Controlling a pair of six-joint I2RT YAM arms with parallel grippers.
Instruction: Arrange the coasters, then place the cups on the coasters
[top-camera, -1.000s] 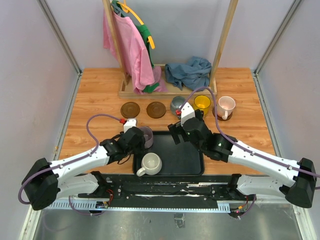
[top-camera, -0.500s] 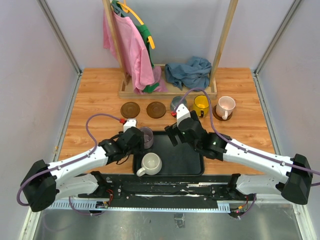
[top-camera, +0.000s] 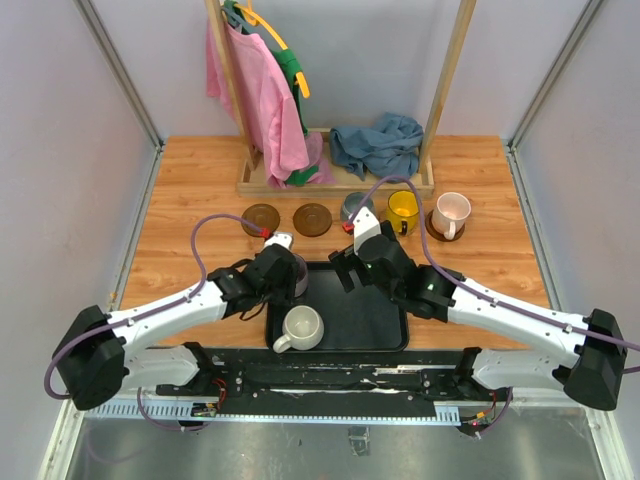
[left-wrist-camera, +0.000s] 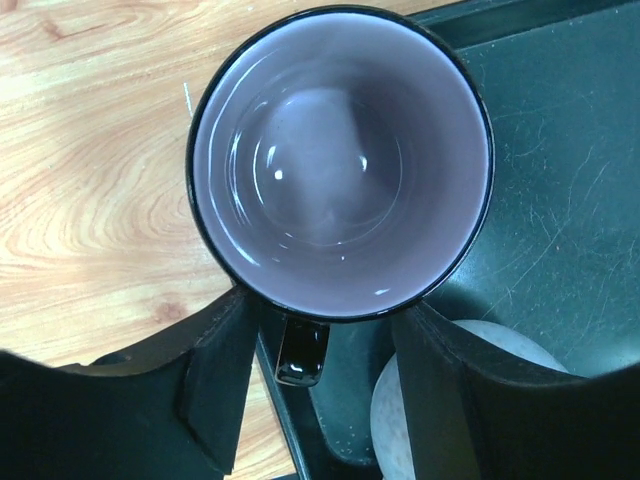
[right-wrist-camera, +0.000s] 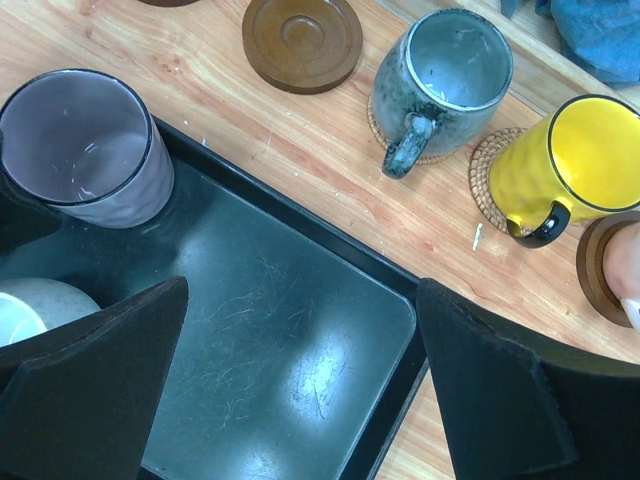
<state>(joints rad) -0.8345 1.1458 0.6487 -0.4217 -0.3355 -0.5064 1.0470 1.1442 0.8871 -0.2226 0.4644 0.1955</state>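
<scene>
Left claw (left-wrist-camera: 325, 315) has pushed forward over the last second and now straddles the purple cup (left-wrist-camera: 340, 165), one finger either side of the handle, which points back at the wrist between them. The jaws are partly drawn in, but I cannot tell whether they bear on the handle yet, so no confirmed grip. The cup stands upright in the tray (left-wrist-camera: 560, 150) corner, not lifted. Right claw (right-wrist-camera: 300, 290) hovers over the tray, jaws wide, holding nothing. From it, the purple cup is ahead-left and the grey-blue cup (right-wrist-camera: 445, 75) ahead-right. Meaning: three cups look placed, grey-blue and the yellow cup (right-wrist-camera: 565, 165) on tan coasters and the pink cup (top-camera: 452, 212) on a dark one, and purple is the pick in hand. A bare dark coaster (top-camera: 260, 218) and a second dark coaster (top-camera: 312, 218) lie on the surface (left-wrist-camera: 90, 150) just beyond the left claw, so the carry is short. The cream cup (top-camera: 302, 326) is in the tray behind the left claw, likely last. Risk: the purple cup hugs the tray lip and needs a clean vertical lift first.
</scene>
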